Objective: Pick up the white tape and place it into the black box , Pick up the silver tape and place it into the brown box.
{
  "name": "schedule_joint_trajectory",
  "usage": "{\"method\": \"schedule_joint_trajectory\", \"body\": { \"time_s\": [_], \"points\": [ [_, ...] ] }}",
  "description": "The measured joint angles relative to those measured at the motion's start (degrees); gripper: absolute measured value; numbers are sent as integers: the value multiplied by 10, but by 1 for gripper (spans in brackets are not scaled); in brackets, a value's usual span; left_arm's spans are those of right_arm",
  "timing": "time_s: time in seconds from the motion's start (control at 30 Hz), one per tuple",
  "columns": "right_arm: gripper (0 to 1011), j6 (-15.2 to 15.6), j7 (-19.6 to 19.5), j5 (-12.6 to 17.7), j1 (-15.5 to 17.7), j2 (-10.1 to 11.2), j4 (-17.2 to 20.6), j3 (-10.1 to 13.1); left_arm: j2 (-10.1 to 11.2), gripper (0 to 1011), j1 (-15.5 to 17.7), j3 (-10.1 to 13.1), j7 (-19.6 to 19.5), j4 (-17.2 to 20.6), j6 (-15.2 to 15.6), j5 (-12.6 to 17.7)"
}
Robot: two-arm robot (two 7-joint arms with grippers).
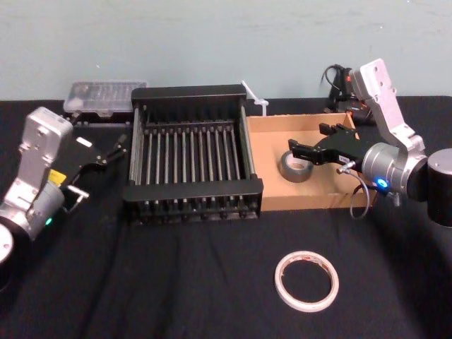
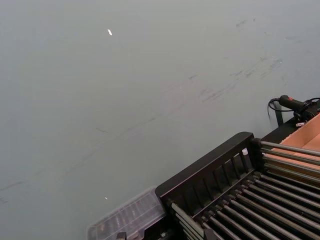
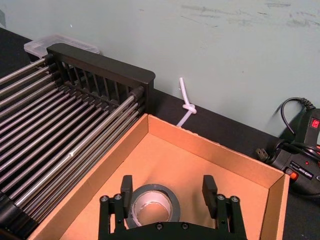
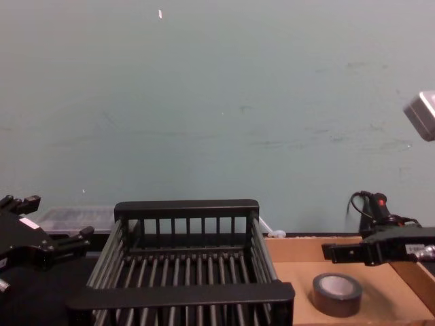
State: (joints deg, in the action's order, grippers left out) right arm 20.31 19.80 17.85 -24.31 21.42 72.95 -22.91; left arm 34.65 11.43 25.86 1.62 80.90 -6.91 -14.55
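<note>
Black-fingered and spread wide apart, the right gripper [image 1: 308,139] is held over the brown box [image 1: 296,195], just above the silver tape [image 1: 296,167] and not clamped on it; in the right wrist view the two fingers [image 3: 126,186] are seen on either side of the roll [image 3: 152,205] with a gap left only to the right one. From the chest view the right gripper [image 4: 348,252] is seen apart from the top of the silver tape [image 4: 336,293]. The roll is laid flat on the cardboard floor, in the half of the brown box [image 3: 200,155] nearer the black box [image 1: 191,191]. The two boxes are set side by side and touching, the black box on the robot's left. The white tape [image 1: 281,281] is found flat on the dark desk [image 1: 176,282], in front of the brown box and well apart from both grippers. The left gripper [image 1: 107,151] is parked at the left of the black box, with its fingers held apart and nothing between them. A clear plastic case [image 1: 106,95] is placed behind the black box's left corner, a knotted white cord [image 3: 186,105] behind the seam of the two boxes, and a black tool with a cable [image 3: 300,165] behind the brown box.
</note>
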Motion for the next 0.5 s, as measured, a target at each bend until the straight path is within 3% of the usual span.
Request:
{"method": "schedule_joint_trajectory", "body": {
  "time_s": [0.2,0.5],
  "points": [
    [1000,0,0,0,0,0,0,0,0,1001,0,0,0,0,0,0],
    [1002,1,3,0,2,0,3,2,0,1001,0,0,0,0,0,0]
  ]
}}
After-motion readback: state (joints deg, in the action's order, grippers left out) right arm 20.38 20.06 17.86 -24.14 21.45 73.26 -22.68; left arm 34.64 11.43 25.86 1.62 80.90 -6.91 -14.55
